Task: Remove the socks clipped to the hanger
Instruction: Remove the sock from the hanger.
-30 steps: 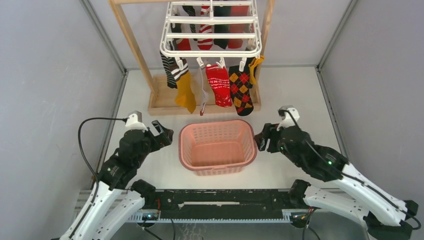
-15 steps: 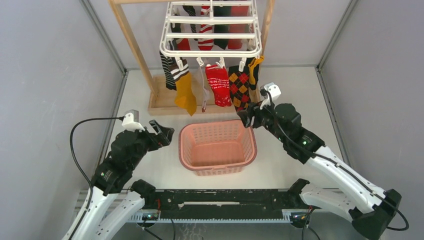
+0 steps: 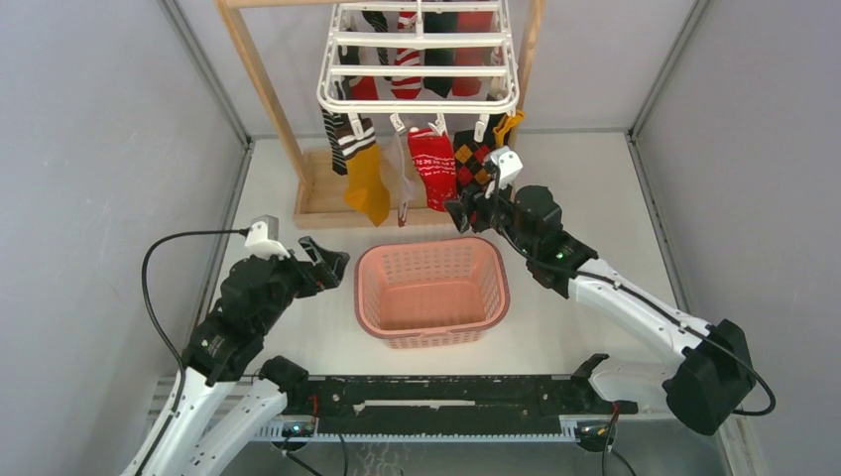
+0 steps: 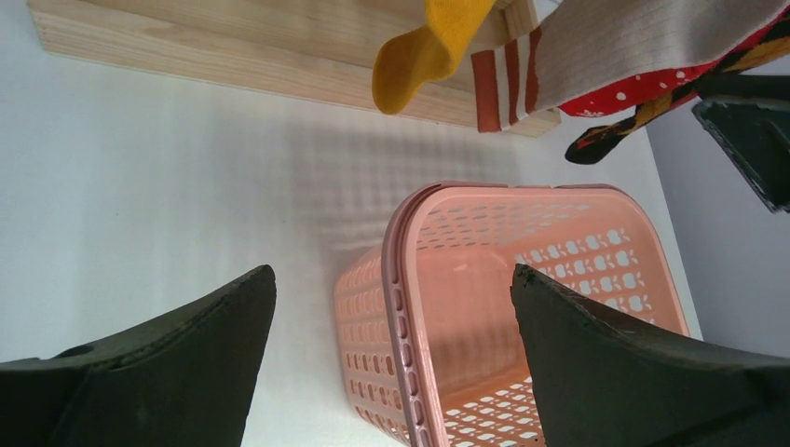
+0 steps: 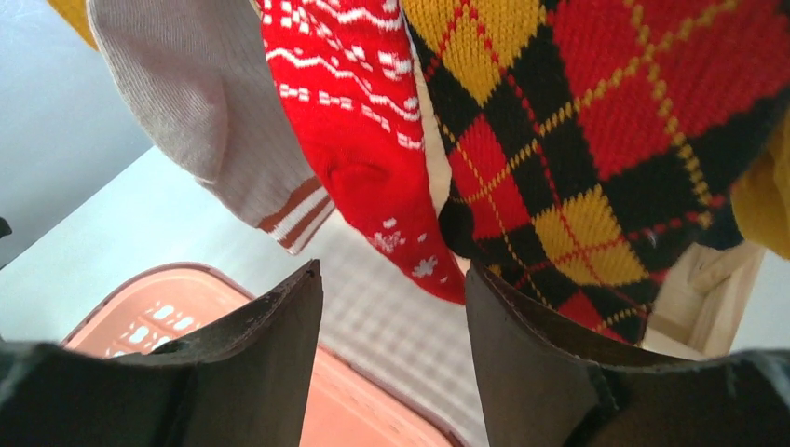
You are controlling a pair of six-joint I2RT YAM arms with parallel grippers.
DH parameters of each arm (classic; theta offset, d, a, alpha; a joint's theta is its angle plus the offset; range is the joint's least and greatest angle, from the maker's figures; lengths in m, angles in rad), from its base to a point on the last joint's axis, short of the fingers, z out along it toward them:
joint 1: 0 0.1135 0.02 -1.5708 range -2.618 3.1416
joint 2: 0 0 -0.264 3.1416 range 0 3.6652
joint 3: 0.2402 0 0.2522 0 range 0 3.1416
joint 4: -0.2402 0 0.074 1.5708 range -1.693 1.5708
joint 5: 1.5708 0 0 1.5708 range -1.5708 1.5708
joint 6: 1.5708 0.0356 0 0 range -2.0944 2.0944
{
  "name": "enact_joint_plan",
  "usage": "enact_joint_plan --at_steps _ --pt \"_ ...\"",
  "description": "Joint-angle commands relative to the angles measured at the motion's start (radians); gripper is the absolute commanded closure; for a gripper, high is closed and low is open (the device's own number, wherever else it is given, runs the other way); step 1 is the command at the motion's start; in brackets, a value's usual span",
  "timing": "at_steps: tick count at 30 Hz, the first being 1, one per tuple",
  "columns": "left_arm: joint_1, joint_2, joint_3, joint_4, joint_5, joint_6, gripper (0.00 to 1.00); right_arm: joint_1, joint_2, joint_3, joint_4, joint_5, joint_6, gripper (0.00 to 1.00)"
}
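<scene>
My right gripper [image 5: 391,279], half open and empty, sits just under the red sock [image 5: 359,140], which hangs long axis vertical. My left gripper [image 3: 325,264], wide open, is well apart

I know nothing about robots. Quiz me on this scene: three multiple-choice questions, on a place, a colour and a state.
1. Where is the pink basket?
A) on the table, before the wooden stand
B) hanging from the hanger
C) behind the stand

2. The argyle sock has diamonds of:
A) blue and white
B) red and yellow
C) green and grey

3. The right gripper is:
A) shut on a sock
B) lying in the basket
C) open, near the red patterned sock

Answers: A, it sits on the tabletop; B, seen close in the right wrist view; C, jaws apart, empty.
</scene>
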Motion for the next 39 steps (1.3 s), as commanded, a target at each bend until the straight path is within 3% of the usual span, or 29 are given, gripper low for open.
enact_joint_plan --at_steps 1,12,22,29,33,39 --pt "-0.005 0.029 0.016 0.087 0.064 0.035 0.00 -0.011 0.051 0.017 0.145 -0.016 -0.038 0.35" --pt "-0.006 0.068 0.016 0.161 0.208 0.062 0.00 -0.027 0.182 0.086 0.192 -0.048 -0.060 0.34" --pt "-0.005 0.091 0.020 0.176 0.245 0.068 0.00 -0.029 0.242 0.134 0.219 -0.077 -0.089 0.34" --pt "-0.006 0.107 0.031 0.186 0.259 0.069 0.00 -0.028 0.219 0.139 0.203 -0.137 -0.071 0.68" --pt "-0.006 0.113 0.031 0.200 0.279 0.059 0.00 -0.018 0.180 0.139 0.159 -0.136 -0.065 0.81" --pt "-0.007 0.100 0.038 0.231 0.327 0.031 0.00 0.047 0.086 0.139 0.050 -0.053 -0.070 0.82"
